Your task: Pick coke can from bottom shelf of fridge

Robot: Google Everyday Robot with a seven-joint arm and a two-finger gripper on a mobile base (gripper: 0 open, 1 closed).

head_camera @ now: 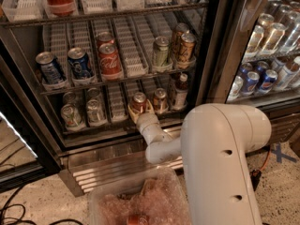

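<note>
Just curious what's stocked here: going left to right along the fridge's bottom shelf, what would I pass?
silver cans → coke can, with the robot's gripper right at it → brownish can → dark bottle

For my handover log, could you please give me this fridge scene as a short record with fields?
target: small red soda can with silver top, on bottom wire shelf
tool: cream tool at that can, inside the dark-framed fridge
next lane: brownish can
far lanes: silver cans
</note>
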